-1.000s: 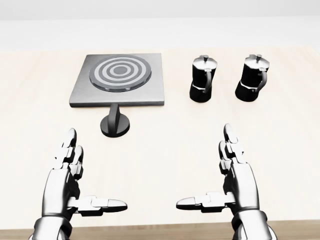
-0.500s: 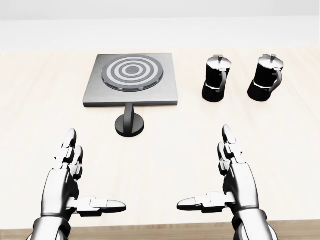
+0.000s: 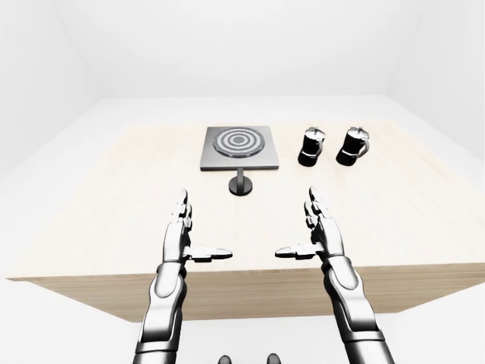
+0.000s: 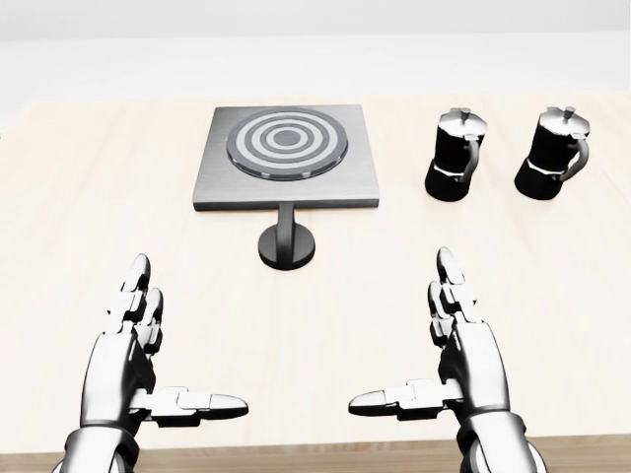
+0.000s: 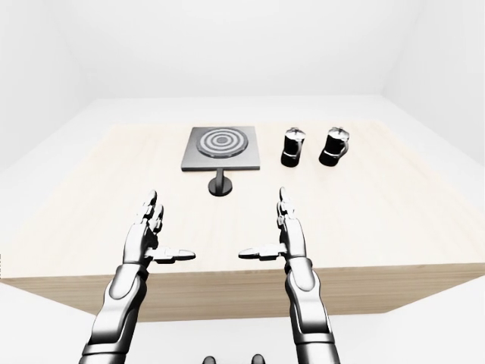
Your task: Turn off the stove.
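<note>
In the head view, the whole scene has slid rightward over the last second while both hands keep their place, so the base is shifting, not the things: the stove (image 4: 287, 156) and its knob (image 4: 286, 243) now sit near centre, which should ease a reach. The left hand (image 4: 138, 360) and right hand (image 4: 458, 357) hover spread open, holding nothing. In the left-eye view, two moka pots (image 3: 333, 145) stand right of the stove on the surface (image 3: 98, 205), well apart from the hands.
</note>
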Robot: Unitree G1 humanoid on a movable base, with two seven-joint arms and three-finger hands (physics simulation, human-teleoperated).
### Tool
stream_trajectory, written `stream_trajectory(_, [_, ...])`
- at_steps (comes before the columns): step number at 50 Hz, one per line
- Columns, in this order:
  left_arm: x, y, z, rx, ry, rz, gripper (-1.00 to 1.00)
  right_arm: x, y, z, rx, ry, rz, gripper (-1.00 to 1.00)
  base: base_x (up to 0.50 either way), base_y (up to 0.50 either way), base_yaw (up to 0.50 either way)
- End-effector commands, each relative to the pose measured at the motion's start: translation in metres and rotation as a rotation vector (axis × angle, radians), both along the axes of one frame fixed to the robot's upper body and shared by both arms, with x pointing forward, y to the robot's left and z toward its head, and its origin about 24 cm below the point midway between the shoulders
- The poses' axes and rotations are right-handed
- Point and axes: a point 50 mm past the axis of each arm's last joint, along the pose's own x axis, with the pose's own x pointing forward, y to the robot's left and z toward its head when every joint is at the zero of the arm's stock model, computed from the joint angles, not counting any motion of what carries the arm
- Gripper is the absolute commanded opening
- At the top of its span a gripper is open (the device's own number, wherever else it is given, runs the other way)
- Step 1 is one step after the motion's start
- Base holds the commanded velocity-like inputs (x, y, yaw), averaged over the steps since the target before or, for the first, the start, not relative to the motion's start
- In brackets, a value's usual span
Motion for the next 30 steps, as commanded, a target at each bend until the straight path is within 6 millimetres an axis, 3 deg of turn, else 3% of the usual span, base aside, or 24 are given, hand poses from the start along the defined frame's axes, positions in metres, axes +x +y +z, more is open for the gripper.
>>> stream_trajectory(1, [-0.001,-0.0002,0.0011,-0.002,-0.001,-0.001,1.0,0.0004,0.0003,-0.0011,-0.005,0.003,0.002,1.0,0.04,0.1,0.0])
stream_trajectory(15, [0.001,-0.0001,-0.0014,-0.004,-0.001,-0.004,1.0,0.0007,0.0007,-0.0011,-0.004,0.008,0.005,1.0,0.12,0.09,0.0])
stream_trajectory(30, [-0.001,-0.0002,0.0018,-0.009,0.001,-0.006,1.0,0.0009,0.0008,-0.0013,-0.003,0.003,0.009,1.0,0.33,0.03,0.0])
